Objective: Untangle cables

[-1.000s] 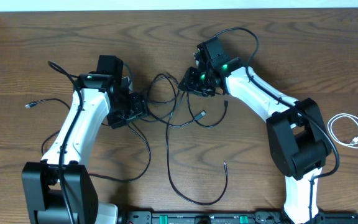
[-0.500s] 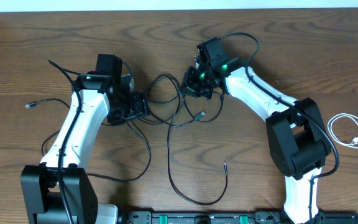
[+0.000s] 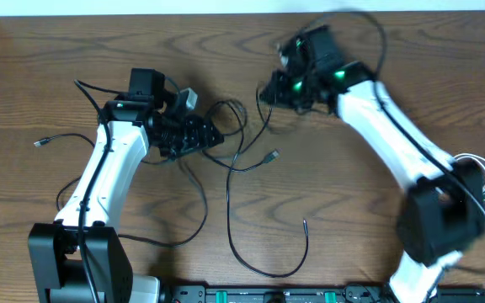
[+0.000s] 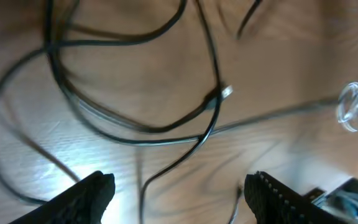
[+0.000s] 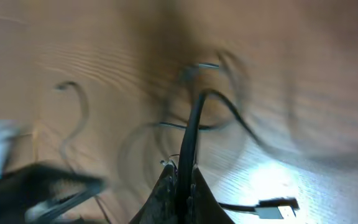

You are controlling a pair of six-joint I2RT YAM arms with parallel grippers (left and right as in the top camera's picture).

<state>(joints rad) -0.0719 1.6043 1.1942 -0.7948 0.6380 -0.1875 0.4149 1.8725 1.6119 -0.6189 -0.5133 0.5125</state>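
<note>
Brown wood-grain table (image 3: 377,244) spread beneath both arms in the overhead view. At its middle lay the black cables (image 3: 228,181) in a tangle. Their loops sat toward the far side between the two grippers, and one long strand curled toward the near edge and ended in a bare tip (image 3: 305,222). A small plug (image 3: 272,156) rested just right of the loops. One more black cord (image 3: 61,137) trailed off left of the left arm. The white cable (image 3: 477,175) lay coiled at the right edge, well apart from the tangle and partly hidden by the right arm.

The left gripper (image 3: 211,137) hung well above the table at the left side of the tangle with its jaws wide. In its wrist view the two fingers (image 4: 92,193) stood far apart at the bottom corners, with nothing between them. Cables crossed the wood beyond, one with a silver-tipped plug.

The right gripper (image 3: 268,91) hung at the far right of the tangle, blurred from above. Its wrist view — also smeared — showed the fingers (image 5: 166,190) pressed together on one black cable (image 5: 188,137). That cable ran up from the pinch and bent off to the right. A loose plug end (image 5: 277,203) lay on the table beside the fingers.
</note>
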